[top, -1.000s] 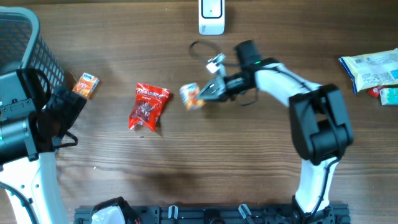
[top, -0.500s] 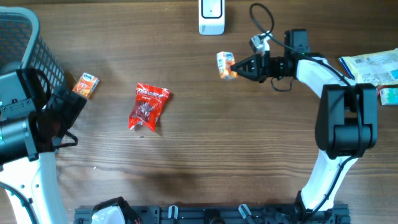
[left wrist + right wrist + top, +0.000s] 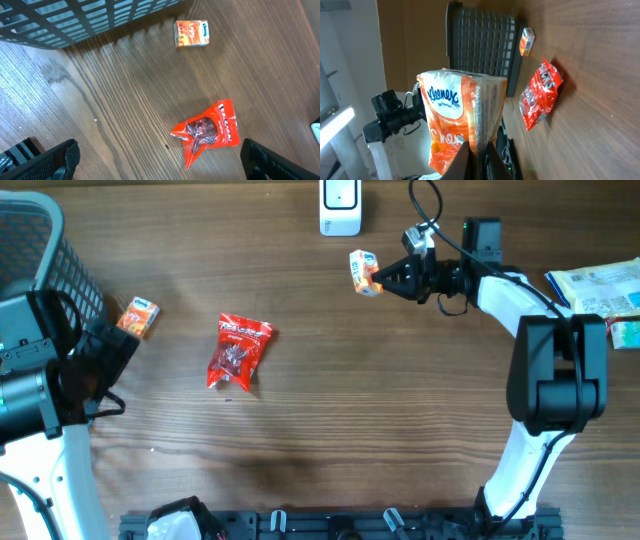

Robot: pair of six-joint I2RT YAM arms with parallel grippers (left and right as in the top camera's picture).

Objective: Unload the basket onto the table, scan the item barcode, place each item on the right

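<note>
Orange tissue pack in right gripper's pinch, long axis toward scanner; left gripper's fingers apart.

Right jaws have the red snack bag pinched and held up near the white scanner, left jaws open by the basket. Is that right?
Not the red snack bag, which lies on the table: the right jaws pinch the orange Kleenex pack, as the right wrist view shows. It is near the white scanner, left jaws open by the basket.
</note>
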